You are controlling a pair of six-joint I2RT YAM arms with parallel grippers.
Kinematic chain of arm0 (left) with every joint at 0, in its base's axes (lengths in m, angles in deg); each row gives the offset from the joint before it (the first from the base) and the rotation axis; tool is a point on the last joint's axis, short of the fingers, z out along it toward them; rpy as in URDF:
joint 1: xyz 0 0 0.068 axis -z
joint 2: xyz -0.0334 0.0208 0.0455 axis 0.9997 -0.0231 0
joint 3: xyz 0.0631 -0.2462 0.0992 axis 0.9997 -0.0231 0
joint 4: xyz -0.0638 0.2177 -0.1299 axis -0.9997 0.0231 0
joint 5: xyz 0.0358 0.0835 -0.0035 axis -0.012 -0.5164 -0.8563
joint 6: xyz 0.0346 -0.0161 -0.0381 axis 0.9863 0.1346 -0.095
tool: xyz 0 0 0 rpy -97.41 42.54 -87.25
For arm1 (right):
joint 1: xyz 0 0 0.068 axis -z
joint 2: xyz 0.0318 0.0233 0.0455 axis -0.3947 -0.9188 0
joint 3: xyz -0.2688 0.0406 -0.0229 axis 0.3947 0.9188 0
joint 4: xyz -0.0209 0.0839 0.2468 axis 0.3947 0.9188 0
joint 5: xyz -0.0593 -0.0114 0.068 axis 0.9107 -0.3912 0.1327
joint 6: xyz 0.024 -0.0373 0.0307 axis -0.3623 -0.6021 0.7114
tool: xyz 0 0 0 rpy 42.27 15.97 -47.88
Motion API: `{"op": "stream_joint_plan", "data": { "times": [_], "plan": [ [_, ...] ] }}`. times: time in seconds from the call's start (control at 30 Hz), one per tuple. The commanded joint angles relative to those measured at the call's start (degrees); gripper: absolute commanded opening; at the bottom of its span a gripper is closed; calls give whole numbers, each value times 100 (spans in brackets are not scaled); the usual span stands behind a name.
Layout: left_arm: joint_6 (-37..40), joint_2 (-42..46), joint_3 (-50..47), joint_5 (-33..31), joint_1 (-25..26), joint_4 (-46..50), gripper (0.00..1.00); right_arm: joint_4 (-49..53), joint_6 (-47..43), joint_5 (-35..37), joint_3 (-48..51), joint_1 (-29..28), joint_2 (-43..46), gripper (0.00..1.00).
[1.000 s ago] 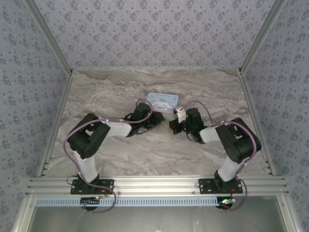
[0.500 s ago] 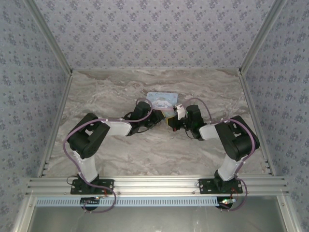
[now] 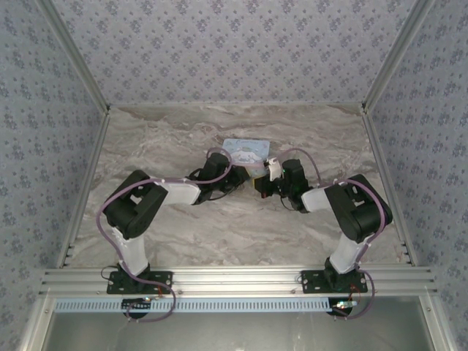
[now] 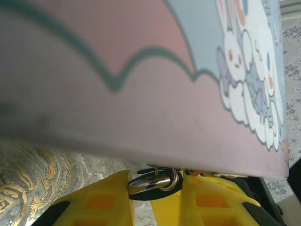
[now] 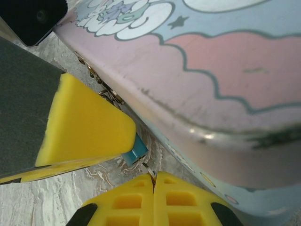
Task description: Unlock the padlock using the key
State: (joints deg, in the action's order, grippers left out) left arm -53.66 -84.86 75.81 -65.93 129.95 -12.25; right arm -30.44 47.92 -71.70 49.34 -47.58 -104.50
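Note:
The padlock (image 5: 136,152) shows its small blue body sticking out beside a yellow finger (image 5: 80,125) of the left gripper. In the left wrist view its silvery shackle (image 4: 149,181) lies between the two yellow fingers of my left gripper (image 4: 153,189), which is shut on it. My right gripper (image 5: 154,181) is shut on the key (image 5: 149,172), a thin silvery blade whose tip points at the bottom of the padlock body, a hair away from it. In the top view both grippers (image 3: 241,181) (image 3: 257,187) meet just in front of the tin.
A pale blue and pink tin (image 3: 245,151) with a white cartoon figure lies right behind both grippers, looming close over them in both wrist views (image 4: 141,84) (image 5: 225,70). The marble table (image 3: 161,139) stretches to either side, bounded by patterned walls.
My right gripper has edged left and slightly away from me, bringing the key closer to the padlock. The left arm has barely moved.

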Motion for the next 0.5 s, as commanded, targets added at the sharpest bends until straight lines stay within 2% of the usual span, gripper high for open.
{"op": "stream_joint_plan", "data": {
  "times": [0.0, 0.27, 0.47],
  "plan": [
    [-180, -176, 161, 577, 179, -282, 27, -685, 252, -96, 88, -133, -113, 0],
    [-291, -243, 40, 440, 178, -470, 36, -709, 663, 206, 500, -197, -39, 0],
    [-275, -13, -182, 266, 144, -329, 53, -585, 1036, 253, 622, -238, 39, 0]
  ]
}}
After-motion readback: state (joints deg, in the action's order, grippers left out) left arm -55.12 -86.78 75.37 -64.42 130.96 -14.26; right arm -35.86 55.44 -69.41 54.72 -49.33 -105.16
